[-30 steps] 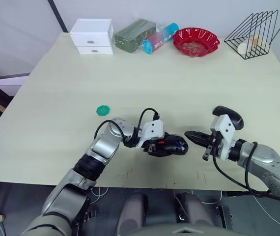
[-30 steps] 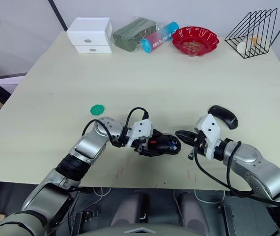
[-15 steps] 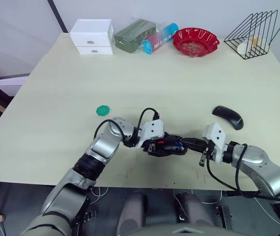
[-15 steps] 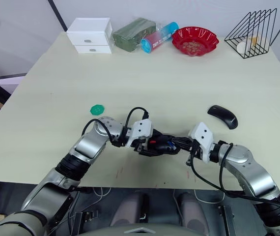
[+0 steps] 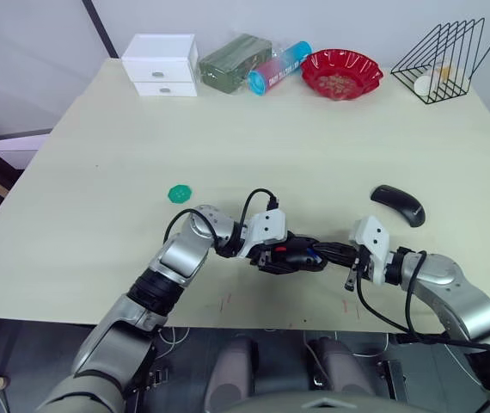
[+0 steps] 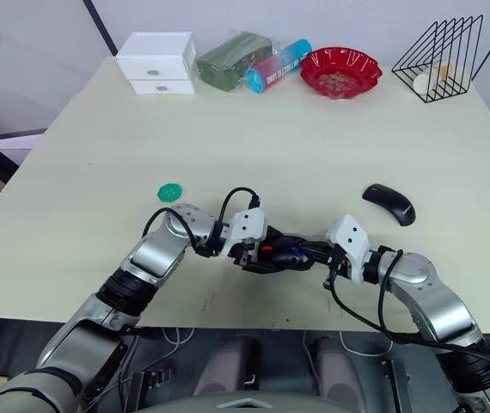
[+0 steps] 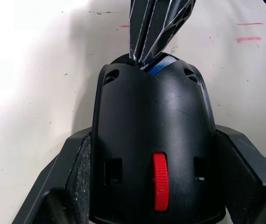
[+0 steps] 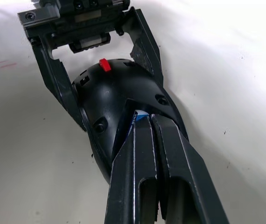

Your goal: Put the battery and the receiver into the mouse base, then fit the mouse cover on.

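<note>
Advanced onto the mouse base [image 7: 154,149] clamped by the left hand [image 5: 286,256], right hand [image 8: 148,122], together, apparently presses on the blue-ended battery [image 7: 160,66].

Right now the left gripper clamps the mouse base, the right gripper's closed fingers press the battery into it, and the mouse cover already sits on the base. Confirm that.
One thing is wrong: the mouse cover is not on the mouse base. The left eye view shows it lying apart on the table, beyond the right gripper. The rest holds: the left gripper clamps the base, and the right gripper's closed fingers meet the battery.
</note>
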You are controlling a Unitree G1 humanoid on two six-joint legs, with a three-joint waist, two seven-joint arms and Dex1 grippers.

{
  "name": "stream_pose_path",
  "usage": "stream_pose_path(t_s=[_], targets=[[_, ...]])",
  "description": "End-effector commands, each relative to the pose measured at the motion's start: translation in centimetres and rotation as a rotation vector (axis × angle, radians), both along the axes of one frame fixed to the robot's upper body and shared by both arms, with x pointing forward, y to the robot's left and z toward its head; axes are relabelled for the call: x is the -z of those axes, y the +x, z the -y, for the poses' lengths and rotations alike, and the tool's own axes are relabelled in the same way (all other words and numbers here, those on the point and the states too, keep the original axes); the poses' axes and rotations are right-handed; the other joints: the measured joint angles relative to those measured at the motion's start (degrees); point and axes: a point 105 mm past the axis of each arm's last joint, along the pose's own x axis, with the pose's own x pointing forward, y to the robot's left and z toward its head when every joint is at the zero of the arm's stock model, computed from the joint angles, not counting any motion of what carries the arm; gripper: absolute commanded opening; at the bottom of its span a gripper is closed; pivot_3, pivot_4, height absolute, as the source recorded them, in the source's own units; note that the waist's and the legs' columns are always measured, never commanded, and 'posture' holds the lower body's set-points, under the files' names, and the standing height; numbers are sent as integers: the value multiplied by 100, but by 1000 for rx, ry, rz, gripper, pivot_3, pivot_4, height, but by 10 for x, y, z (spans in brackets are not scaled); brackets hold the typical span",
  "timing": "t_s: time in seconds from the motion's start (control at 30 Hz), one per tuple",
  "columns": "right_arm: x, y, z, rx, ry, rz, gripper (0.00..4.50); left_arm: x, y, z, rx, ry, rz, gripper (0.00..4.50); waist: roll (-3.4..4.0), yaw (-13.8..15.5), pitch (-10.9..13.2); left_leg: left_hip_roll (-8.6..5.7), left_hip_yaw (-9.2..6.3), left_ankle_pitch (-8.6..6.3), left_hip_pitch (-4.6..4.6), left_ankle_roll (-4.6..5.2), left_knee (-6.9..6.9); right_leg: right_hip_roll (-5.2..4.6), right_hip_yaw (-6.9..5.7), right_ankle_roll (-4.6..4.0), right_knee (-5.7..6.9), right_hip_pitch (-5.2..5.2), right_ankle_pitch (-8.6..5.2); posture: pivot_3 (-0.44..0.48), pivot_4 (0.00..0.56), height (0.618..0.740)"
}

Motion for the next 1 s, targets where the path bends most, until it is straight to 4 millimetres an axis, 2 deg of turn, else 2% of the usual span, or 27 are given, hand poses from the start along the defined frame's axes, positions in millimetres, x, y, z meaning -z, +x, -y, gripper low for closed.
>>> stream_pose_path(t_s=[0.03, 0.33, 0.5, 0.57, 0.73, 0.9, 1.0], targets=[[29, 0, 14, 64, -100, -126, 59, 10, -8, -3, 32, 55, -30, 2966, 1, -1, -5, 0, 1, 0, 0, 0, 0, 0, 0, 0, 0, 0, 0, 0, 150, 740], [44, -2, 16, 119, -145, -253, 59, 9, -8, -3, 31, 52, -30, 2966, -3, -35, -39, 1, -2, 0, 16, 0, 0, 2, 0, -1, -1, 15, 0, 0, 150, 740], [44, -3, 18, 112, -152, -242, 59, 9, -8, -2, 30, 51, -31, 2966, -3, -36, -40, 1, -1, -1, 77, 1, -13, 2, -1, -10, -12, 76, -9, 0, 150, 740], [39, -1, 16, 109, -134, -207, 59, 9, -8, -3, 28, 53, -31, 2966, -3, -35, -40, 1, -2, -1, 81, 1, -15, 2, -1, -12, -12, 79, -11, 0, 150, 740], [2, 2, 7, 58, 42, -43, 59, 9, -8, -2, 27, 50, -32, 2966, -3, -30, -39, 1, -2, -1, 80, 1, -16, 2, -2, -12, -11, 78, -11, 0, 150, 740], [-20, 1, 14, 41, 106, 93, 59, 9, -8, -2, 28, 49, -29, 2966, -1, -35, -35, 1, 0, -1, 79, 1, -16, 2, 0, -12, -9, 76, -11, 0, 150, 740], [-30, -3, 31, 64, 143, 140, 59, 9, -8, -2, 29, 49, -29, 2966, -1, -24, -34, 1, 0, -1, 78, 1, -16, 2, 1, -12, -10, 76, -11, 0, 150, 740]])
